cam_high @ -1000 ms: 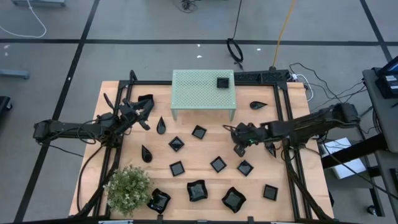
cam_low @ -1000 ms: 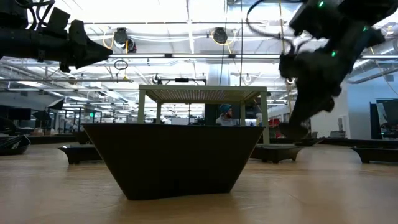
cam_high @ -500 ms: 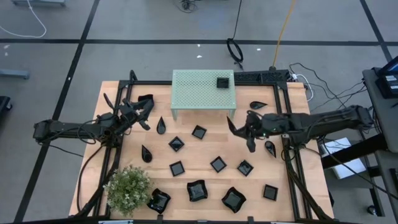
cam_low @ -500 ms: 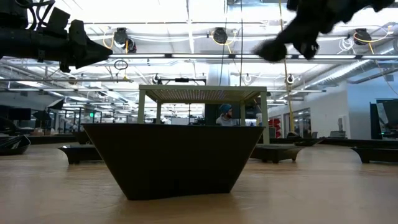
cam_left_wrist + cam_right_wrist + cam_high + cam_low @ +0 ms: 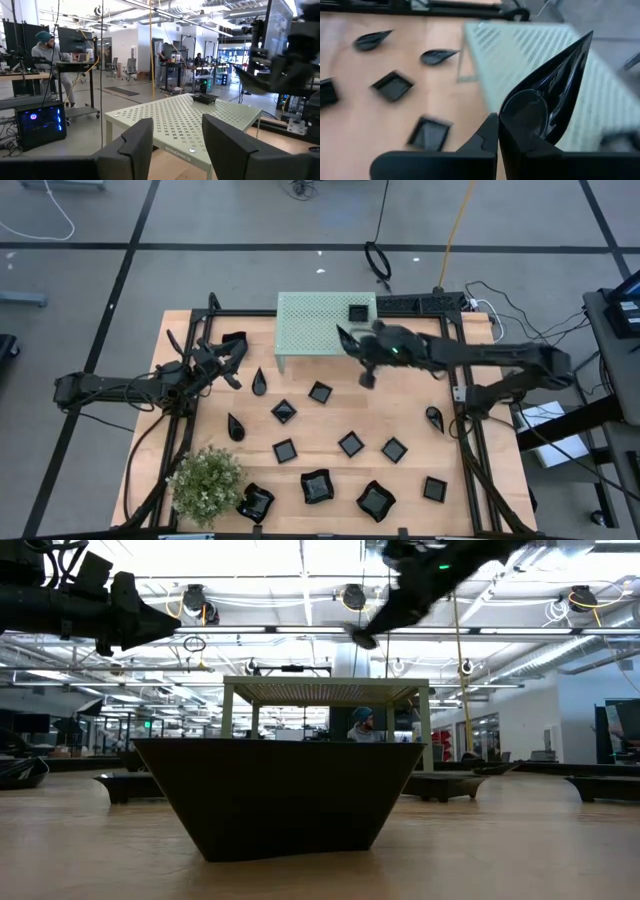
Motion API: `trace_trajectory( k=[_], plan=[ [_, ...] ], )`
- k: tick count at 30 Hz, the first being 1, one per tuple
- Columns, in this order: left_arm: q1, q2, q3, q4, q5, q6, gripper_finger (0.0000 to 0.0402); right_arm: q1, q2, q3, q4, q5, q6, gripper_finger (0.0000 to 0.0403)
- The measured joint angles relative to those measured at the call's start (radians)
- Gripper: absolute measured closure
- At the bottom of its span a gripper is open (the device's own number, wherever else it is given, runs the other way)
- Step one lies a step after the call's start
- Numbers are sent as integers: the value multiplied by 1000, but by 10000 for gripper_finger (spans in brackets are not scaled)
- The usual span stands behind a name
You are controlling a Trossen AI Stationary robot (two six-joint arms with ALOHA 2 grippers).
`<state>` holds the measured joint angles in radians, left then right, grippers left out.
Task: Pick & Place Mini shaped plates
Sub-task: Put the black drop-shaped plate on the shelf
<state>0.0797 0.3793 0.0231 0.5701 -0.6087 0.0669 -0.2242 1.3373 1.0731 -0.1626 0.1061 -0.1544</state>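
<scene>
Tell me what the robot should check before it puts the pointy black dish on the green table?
1. Grip: the right gripper is shut on the teardrop plate. Ok.
2. Position: it hangs by the mint-green stand, near its front right corner. Ok.
3. Free space: only one small square plate sits on the stand, near its back right corner. Ok.
4. Height above the stand: the low view shows the plate above its top. Ok.
5. Other arm: the left gripper waits open at the table's left side, clear of the stand. Ok.
</scene>
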Motion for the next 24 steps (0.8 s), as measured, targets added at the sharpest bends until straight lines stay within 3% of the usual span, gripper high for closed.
trace_trajectory(
  k=[7, 12, 19, 24],
  plan=[
    [0, 0, 0, 0, 0, 0, 229, -127, 193, 239, -46, -46, -183, 403],
    [0, 0, 0, 1, 0, 0, 229, -159, 290, 319, -98, -56, -35, 403],
    [0, 0, 0, 0, 0, 0, 229, -154, 355, 331, -105, -57, 146, 403],
    [0, 0, 0, 1, 0, 0, 229, -154, 380, 331, -123, -1, 155, 403]
  ],
)
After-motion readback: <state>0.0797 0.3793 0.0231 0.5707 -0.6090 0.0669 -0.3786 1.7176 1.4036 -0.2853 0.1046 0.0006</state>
